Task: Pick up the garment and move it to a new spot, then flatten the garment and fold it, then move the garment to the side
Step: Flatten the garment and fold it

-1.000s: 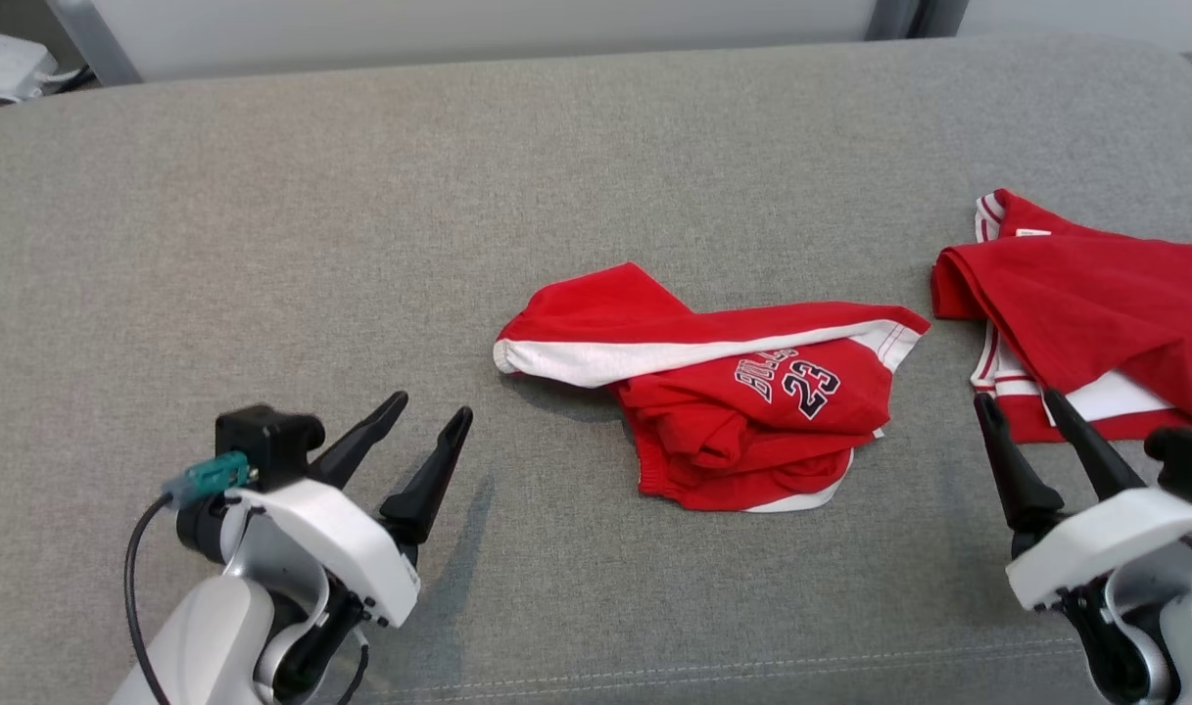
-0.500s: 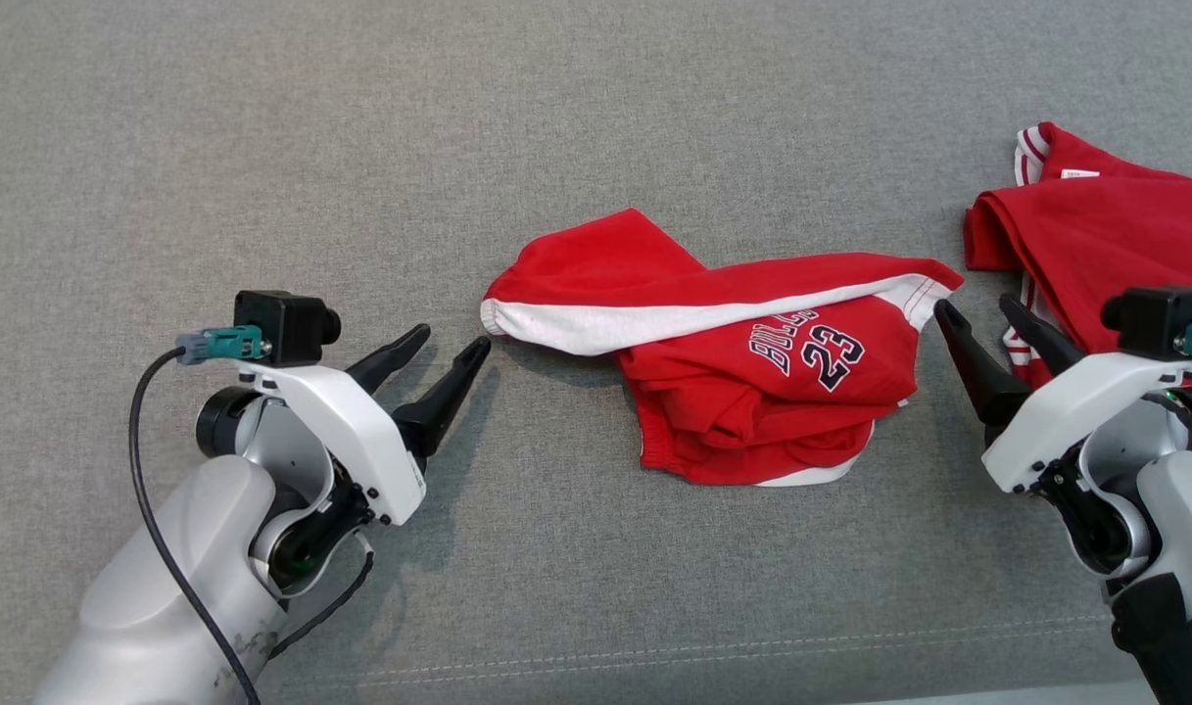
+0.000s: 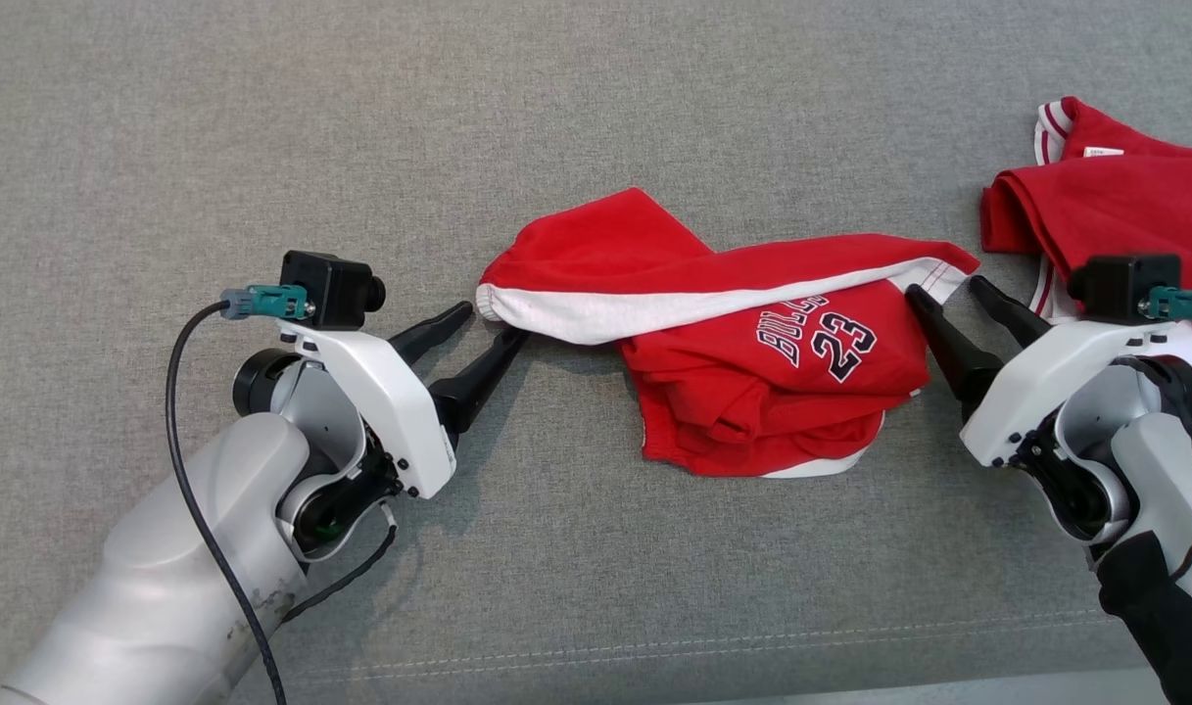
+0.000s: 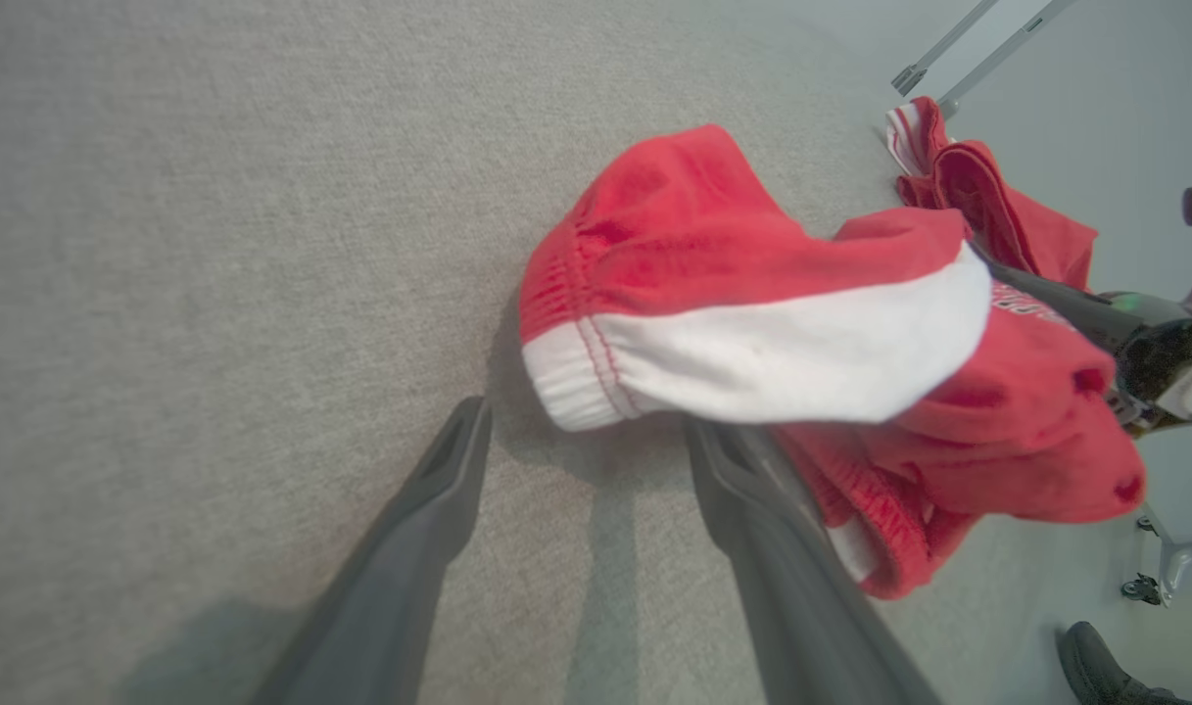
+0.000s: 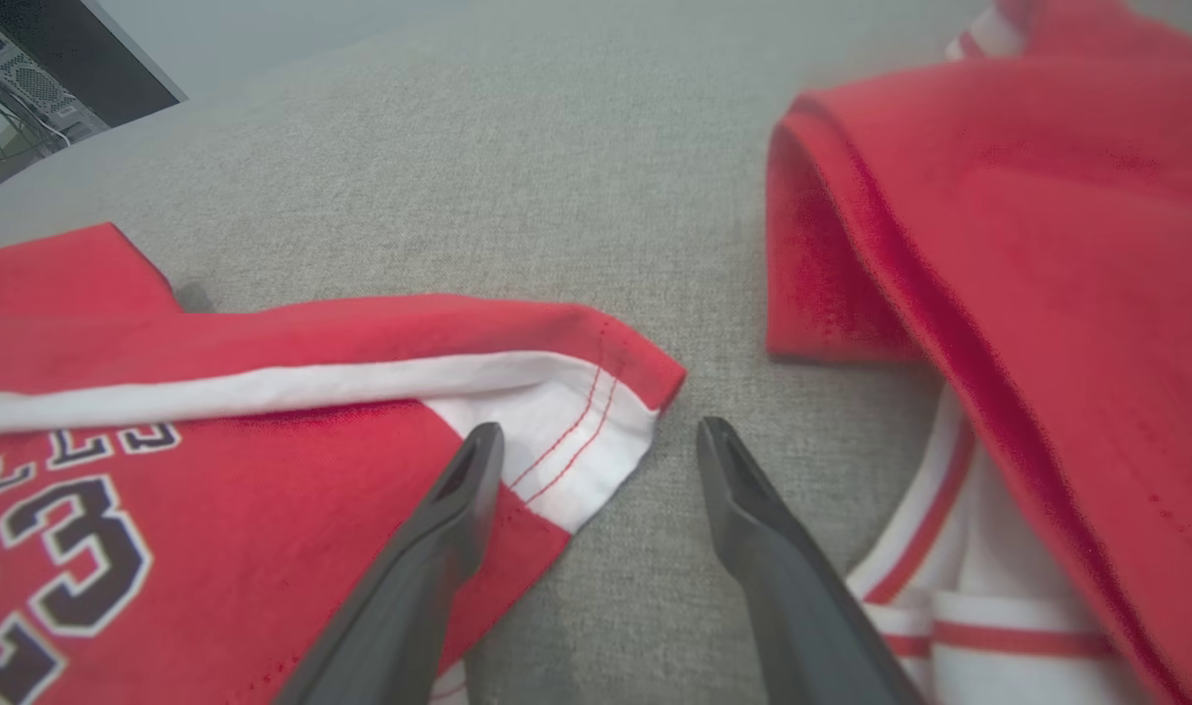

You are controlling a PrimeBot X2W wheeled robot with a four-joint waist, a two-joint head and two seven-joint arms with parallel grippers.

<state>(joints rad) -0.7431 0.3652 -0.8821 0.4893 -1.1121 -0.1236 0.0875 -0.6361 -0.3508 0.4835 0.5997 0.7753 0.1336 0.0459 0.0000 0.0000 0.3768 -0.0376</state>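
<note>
The crumpled red-and-white jersey shorts (image 3: 752, 377) lay mid-way along the grey fabric-covered table (image 3: 262, 147), long axis left to right, one end just before the left hand (image 3: 495, 322), the other before the right hand (image 3: 943, 287), both spread wide, empty and equally near; the wrist views showed, more clearly than the head view, a white hem corner (image 4: 566, 392) sitting between each pair of fingers (image 5: 458, 509).

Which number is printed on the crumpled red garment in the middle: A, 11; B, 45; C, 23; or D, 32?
C: the garment bears a dark, white-edged 23 just below its lettering, plain in the head view and partly seen in the right wrist view.
</note>
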